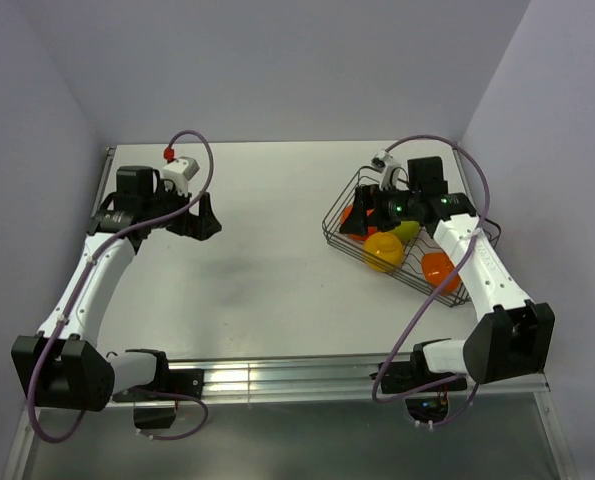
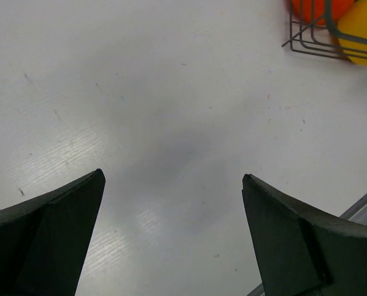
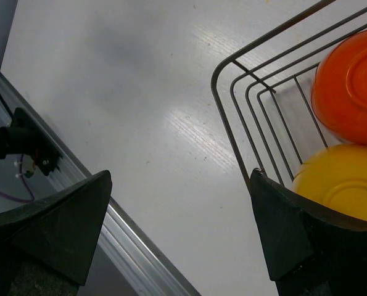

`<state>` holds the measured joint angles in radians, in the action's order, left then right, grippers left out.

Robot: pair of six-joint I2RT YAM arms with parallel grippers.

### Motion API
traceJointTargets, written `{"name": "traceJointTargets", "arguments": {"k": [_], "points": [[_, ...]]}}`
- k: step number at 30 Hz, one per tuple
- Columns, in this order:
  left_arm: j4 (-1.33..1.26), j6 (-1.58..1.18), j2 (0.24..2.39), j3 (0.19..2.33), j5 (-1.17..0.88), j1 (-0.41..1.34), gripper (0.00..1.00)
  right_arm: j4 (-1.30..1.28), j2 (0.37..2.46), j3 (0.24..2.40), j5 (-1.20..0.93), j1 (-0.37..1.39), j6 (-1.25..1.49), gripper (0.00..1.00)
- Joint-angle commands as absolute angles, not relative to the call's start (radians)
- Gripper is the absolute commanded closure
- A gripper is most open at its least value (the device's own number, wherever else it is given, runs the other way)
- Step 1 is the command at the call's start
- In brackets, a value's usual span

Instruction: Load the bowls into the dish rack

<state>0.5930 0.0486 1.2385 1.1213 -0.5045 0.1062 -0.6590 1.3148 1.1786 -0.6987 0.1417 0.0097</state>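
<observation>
The dark wire dish rack [image 1: 352, 246] stands at the right of the table. In it I see a red-orange bowl [image 1: 348, 216], a yellow-orange bowl [image 1: 382, 251], a lime green bowl [image 1: 408, 231] and a second red-orange bowl [image 1: 438, 268]. The white bowl is out of view. My right gripper [image 1: 363, 214] hovers open and empty over the rack's left end. Its wrist view shows the gripper [image 3: 180, 174] open, the rack corner [image 3: 232, 105], a red-orange bowl [image 3: 350, 92] and the yellow-orange bowl [image 3: 343, 185]. My left gripper [image 1: 200, 218] is open and empty over bare table at the left.
The left wrist view shows my open left gripper [image 2: 173, 176] over the table, with the rack's corner [image 2: 306, 44] and two bowls at top right. A metal rail [image 1: 277, 378] runs along the table's near edge. Walls close in the back and both sides.
</observation>
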Motion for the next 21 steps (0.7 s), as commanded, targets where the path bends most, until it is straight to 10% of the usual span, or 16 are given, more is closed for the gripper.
{"name": "traceJointTargets", "arguments": {"k": [1, 21], "points": [[0.580, 0.109, 1.190, 1.094, -0.446, 0.107, 0.00, -0.581, 1.221, 1.161, -0.715, 0.149, 0.011, 0.00], [0.512, 0.055, 1.127, 1.055, -0.405, 0.107, 0.00, -0.564, 1.146, 1.071, -0.692, 0.216, -0.029, 0.00]]}}
